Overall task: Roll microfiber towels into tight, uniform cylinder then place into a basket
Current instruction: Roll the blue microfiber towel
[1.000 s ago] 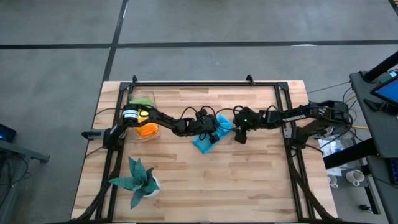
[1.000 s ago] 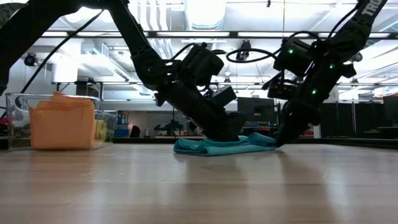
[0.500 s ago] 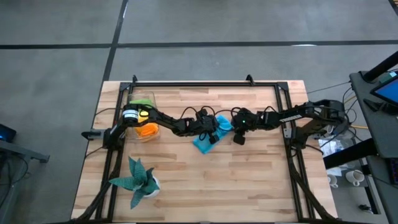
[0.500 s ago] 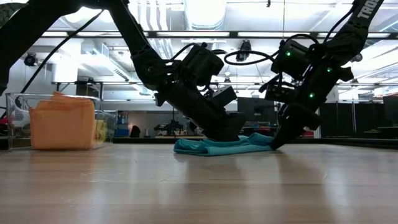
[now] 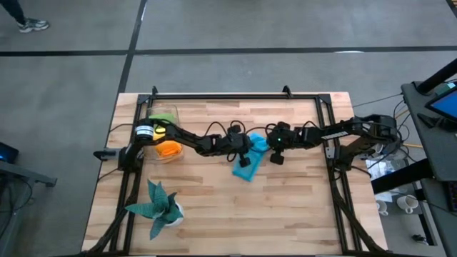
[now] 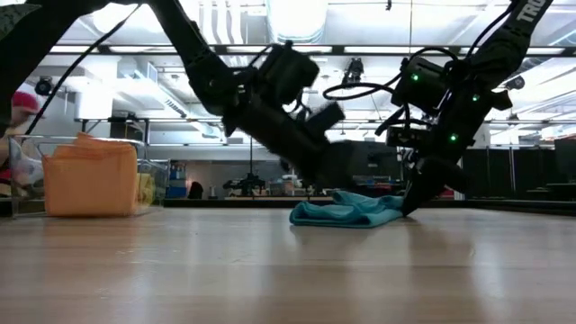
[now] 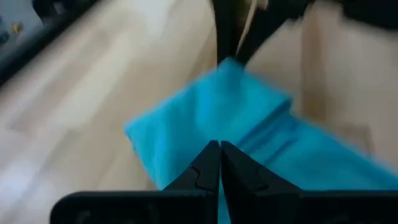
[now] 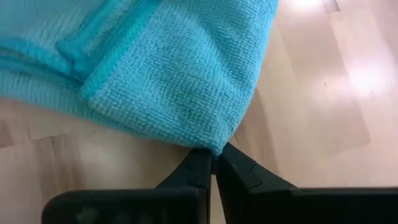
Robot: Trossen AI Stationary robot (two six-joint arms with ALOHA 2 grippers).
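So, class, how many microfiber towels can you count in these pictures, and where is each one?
3 visible. The blue towel lies mid-table between both arms. The orange towel and the lime green towel sit in the clear basket at the table's left. More may be hidden in the basket.

Bright blue towel (image 5: 249, 158), fine woven texture in the right wrist view. Orange towel (image 5: 168, 149) and lime green towel (image 5: 163, 118) in the clear basket (image 5: 175, 113). Counter (image 5: 228, 207) light wood, plank pattern. Plant (image 5: 158, 206) dark teal, white pot. Black arms, black frame (image 5: 235, 95). Grey floor (image 5: 64, 78) with dark lines.
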